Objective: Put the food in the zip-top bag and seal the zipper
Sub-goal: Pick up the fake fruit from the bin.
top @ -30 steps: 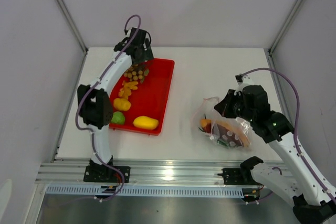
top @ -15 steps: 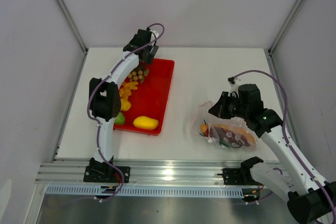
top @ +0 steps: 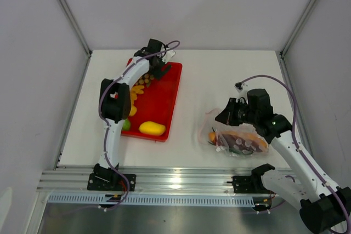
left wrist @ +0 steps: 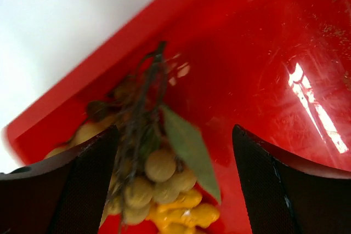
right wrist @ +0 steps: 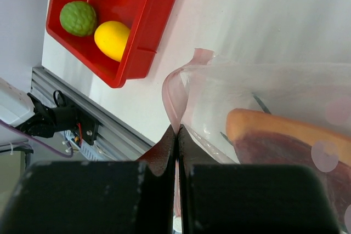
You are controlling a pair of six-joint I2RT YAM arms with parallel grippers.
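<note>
On the bench (top: 219,75), the bag (top: 237,138) is pinched by the right tool (right wrist: 176,133); the tray's (top: 164,105) far grapes (left wrist: 156,176) are straddled by the spread left tool (left wrist: 173,135) and could be dropped if stem-caught.

Blurry grape cluster (left wrist: 159,176), partly behind left hand (left wrist: 174,131)

A red rectangular tray (top: 164,94) lies on the left half of the white counter (top: 219,75). An aluminium rail (top: 175,180) runs along the counter's near edge. Pale walls (top: 192,9) enclose three sides.
</note>
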